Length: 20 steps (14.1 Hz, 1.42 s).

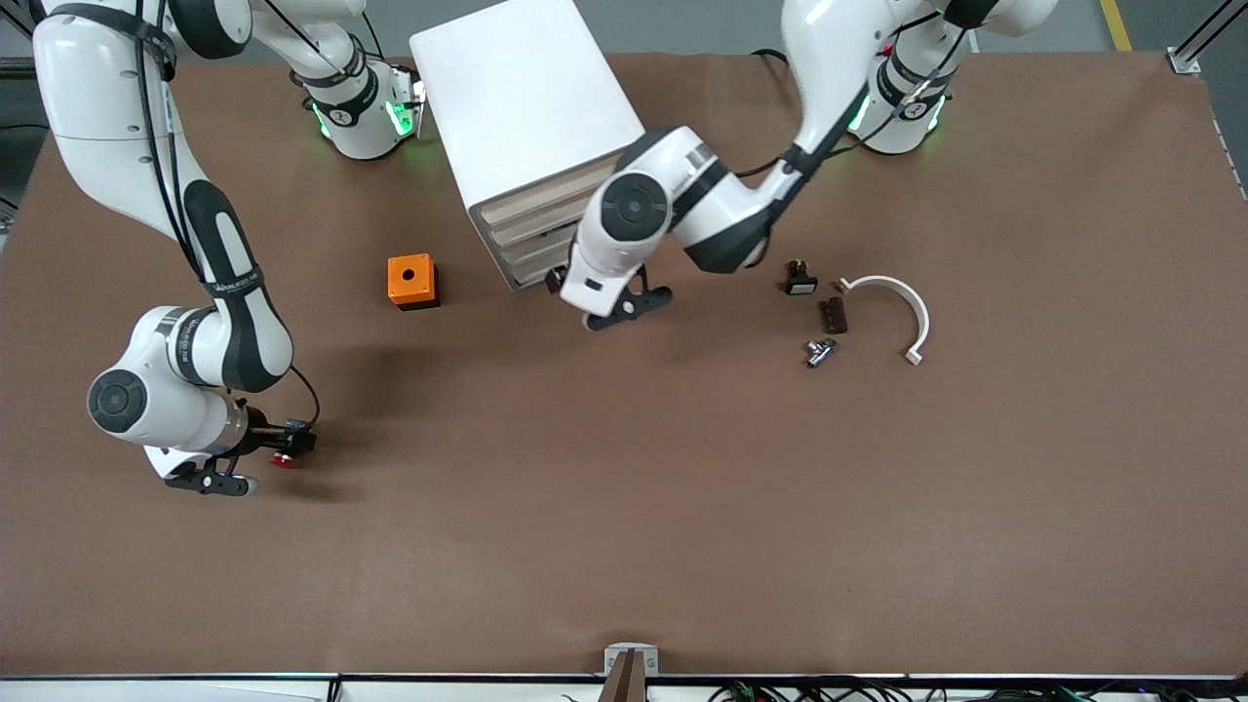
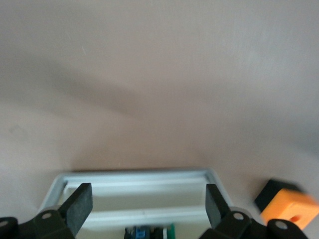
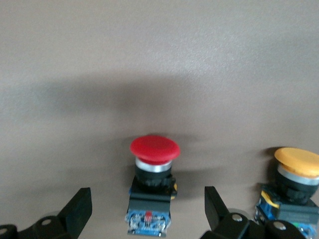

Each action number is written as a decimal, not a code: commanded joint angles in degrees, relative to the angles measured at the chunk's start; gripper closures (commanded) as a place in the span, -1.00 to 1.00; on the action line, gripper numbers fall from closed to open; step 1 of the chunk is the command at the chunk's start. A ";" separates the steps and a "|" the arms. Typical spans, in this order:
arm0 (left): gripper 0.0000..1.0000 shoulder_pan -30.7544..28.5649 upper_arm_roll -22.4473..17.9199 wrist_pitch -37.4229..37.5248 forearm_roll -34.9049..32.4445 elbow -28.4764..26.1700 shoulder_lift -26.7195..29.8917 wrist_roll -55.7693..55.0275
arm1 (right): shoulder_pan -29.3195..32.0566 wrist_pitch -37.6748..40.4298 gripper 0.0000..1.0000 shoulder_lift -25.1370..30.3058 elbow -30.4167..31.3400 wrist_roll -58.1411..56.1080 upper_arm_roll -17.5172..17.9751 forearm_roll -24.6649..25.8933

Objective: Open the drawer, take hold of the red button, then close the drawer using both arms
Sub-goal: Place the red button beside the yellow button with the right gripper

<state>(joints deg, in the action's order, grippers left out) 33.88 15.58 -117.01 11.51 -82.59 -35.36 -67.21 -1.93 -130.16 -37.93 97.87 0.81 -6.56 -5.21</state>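
My right pincer [image 3: 144, 209] sits low at the right arm's end of the table [image 1: 624, 546], fingers spread wide, gripping nothing; the red button [image 3: 153, 179] lies on the table between them, a yellow-capped button [image 3: 295, 184] just beside it. My left pincer [image 2: 147, 206] is wide open and empty at the front of the white drawer cabinet [image 1: 526, 127]. An orange cube [image 1: 411, 281] is near the cabinet. Small parts and a white curved bracket [image 1: 902, 312] lie toward the left arm's end. Brown matte surface, grey floor at the edges.

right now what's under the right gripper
The red button sits on the table between the right gripper's open fingers, not gripped. An orange-yellow button sits beside it, its base partly covered by one finger.
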 commanded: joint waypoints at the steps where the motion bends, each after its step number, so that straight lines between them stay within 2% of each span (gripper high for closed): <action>1: -1.00 -3.89 0.33 0.21 0.09 -1.34 2.40 -0.38 | 0.26 6.83 -1.00 2.15 -2.59 -0.02 0.76 0.20; 7: -1.00 -11.63 0.42 0.55 -0.08 -1.26 3.02 -0.20 | -0.79 22.55 -1.00 12.77 -2.69 -0.54 0.76 0.82; 12: -1.00 -14.88 0.94 0.73 0.27 -0.73 3.46 -0.38 | -0.35 33.47 -1.00 22.18 -2.69 -0.72 0.49 0.99; 16: -0.99 -16.56 0.77 2.30 0.27 2.16 4.25 3.21 | -0.79 39.53 -1.00 27.64 -5.40 -2.20 0.76 5.03; 18: -0.99 -19.62 0.94 4.85 0.36 2.96 6.69 6.02 | 0.08 42.43 -1.00 28.52 -7.43 -5.36 0.23 5.03; 20: -0.99 -22.17 0.68 10.02 0.44 2.61 11.17 13.73 | 3.15 42.79 -1.00 29.31 -7.09 -9.84 0.05 4.43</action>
<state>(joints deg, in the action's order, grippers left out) 14.48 15.89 -111.91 11.51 -78.82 -29.17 -59.21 -1.89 -88.27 -8.93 91.02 -4.81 -6.73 -0.73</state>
